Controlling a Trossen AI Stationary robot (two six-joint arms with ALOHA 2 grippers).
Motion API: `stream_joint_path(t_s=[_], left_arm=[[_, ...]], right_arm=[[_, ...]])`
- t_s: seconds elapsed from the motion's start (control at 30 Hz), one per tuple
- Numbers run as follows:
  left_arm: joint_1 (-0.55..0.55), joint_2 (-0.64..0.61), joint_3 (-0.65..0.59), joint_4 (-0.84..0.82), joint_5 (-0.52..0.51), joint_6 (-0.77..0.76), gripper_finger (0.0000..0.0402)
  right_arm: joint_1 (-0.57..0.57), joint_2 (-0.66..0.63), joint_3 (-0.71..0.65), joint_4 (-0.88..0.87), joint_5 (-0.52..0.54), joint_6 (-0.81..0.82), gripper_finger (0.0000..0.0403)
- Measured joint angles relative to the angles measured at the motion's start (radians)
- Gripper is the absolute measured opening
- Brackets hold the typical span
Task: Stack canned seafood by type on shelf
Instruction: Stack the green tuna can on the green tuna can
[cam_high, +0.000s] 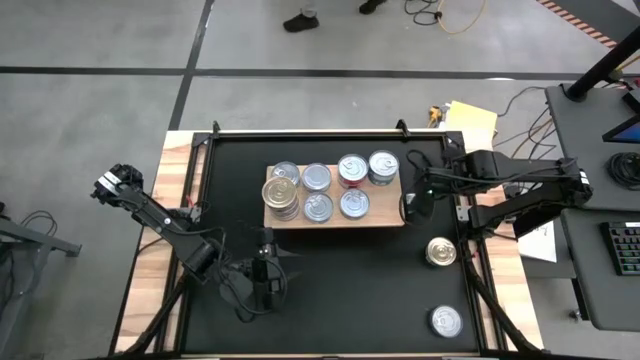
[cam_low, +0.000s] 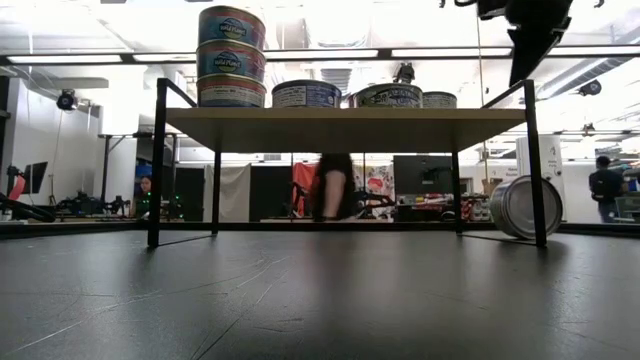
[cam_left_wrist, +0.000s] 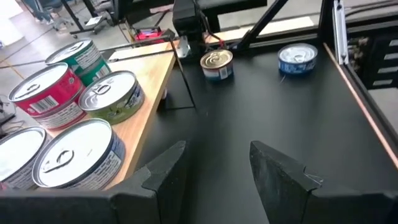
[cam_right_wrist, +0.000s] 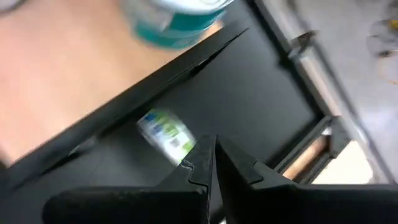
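The canned seafood (cam_high: 331, 190) mostly sits on the shelf (cam_high: 390, 216), a low light-wood board in the middle of the black mat (cam_high: 340, 290). At the shelf's left end, gold-lidded tins form a stack (cam_high: 281, 194), three high in the low view, so the sorting by kind looks well begun. The silver-lidded tins beside it stand singly or two high. Three tins remain off the shelf on the mat's right side: a gold-lidded one (cam_high: 441, 251) just past the shelf's right end, a silver-lidded one (cam_high: 446, 321) nearer the front edge and one lying on its side by the shelf's right end. The right gripper (cam_high: 412, 205) hangs at the shelf's right end, fingers pressed together and holding nothing. The left gripper (cam_high: 262, 262) waits near the front of the mat, fingers apart and empty, likely clear of the other arm.
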Motion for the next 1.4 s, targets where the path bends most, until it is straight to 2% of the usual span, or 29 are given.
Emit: stream_joint_path(t_s=[0.17,0.23,0.4,0.5,0.63,0.83,1.03,1.17,1.3,1.4], left_arm=[[-0.002,0.000,-0.012,-0.018,0.000,-0.038,0.0162],[-0.008,0.000,-0.026,-0.018,0.000,-0.053,0.0162],[-0.025,0.000,-0.040,-0.021,-0.031,-0.045,0.0162],[-0.033,0.000,-0.042,-0.041,-0.064,-0.050,0.0162],[-0.051,0.000,-0.043,-0.054,-0.075,-0.063,0.0162],[-0.060,0.000,-0.043,-0.056,-0.079,-0.071,0.0162],[-0.060,0.000,-0.043,-0.058,-0.080,-0.071,0.0162],[-0.060,0.000,-0.045,-0.058,-0.083,-0.071,0.0162],[-0.060,0.000,-0.045,-0.058,-0.136,-0.067,0.0162],[-0.060,0.000,-0.045,-0.059,-0.168,-0.066,0.0162]], right_arm=[[0.001,0.000,-0.002,0.001,-0.204,-0.156,0.0013],[0.002,0.000,-0.006,0.008,-0.251,-0.174,0.0013],[0.006,0.000,-0.049,0.012,-0.271,-0.229,0.0013],[0.006,0.000,-0.126,0.012,-0.274,-0.242,0.0013],[0.006,0.000,-0.236,0.059,-0.330,-0.334,0.0013],[0.006,0.000,-0.326,0.186,-0.261,-0.522,0.0013],[0.006,-0.001,-0.389,0.247,-0.198,-0.508,0.0026],[0.006,-0.001,-0.392,0.251,-0.132,-0.447,0.0065],[0.006,0.000,-0.381,0.251,-0.058,-0.509,0.0121],[0.006,0.000,-0.382,0.279,-0.066,-0.547,0.0171]])
